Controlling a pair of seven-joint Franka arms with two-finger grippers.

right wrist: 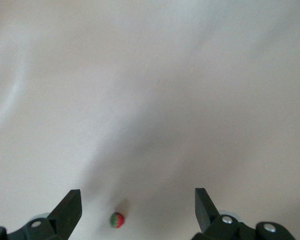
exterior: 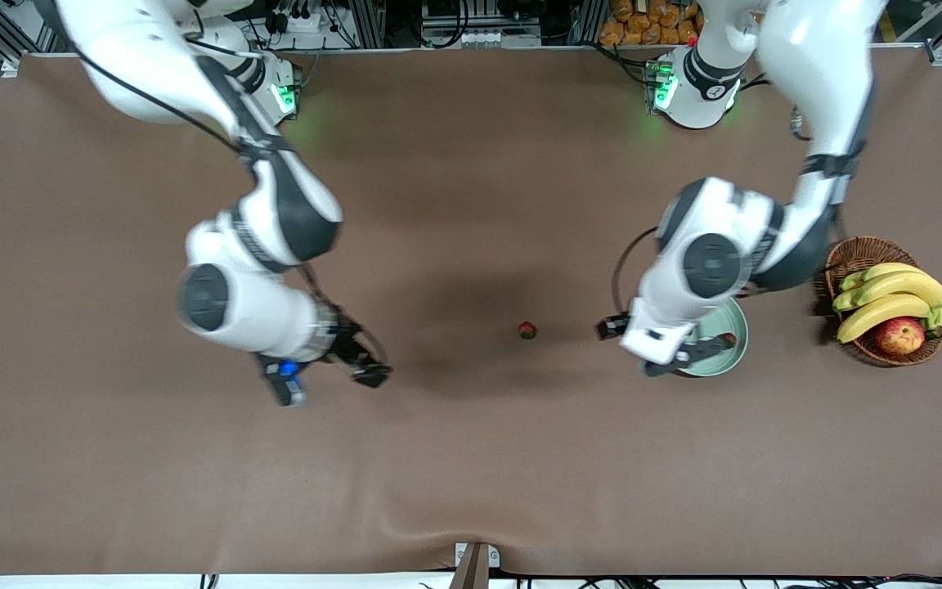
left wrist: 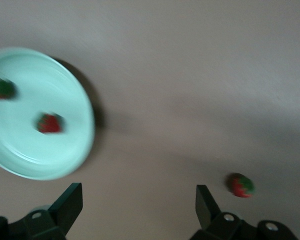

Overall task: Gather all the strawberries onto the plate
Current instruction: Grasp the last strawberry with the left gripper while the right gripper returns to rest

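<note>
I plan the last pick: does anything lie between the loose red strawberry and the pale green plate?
Only bare brown table separates the small red strawberry from the pale mint-green plate, in the front view.

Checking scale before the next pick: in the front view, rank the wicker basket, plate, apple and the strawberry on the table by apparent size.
1. wicker basket
2. plate, partly covered by the left arm
3. apple
4. strawberry

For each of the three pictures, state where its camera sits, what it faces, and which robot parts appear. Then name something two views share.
Front view: high across the table, facing both arms, plate, basket.
Left wrist view: on the left arm, facing plate; open left pincer shows.
Right wrist view: facing bare table; open right pincer shows.
Shared: loose strawberry.
</note>
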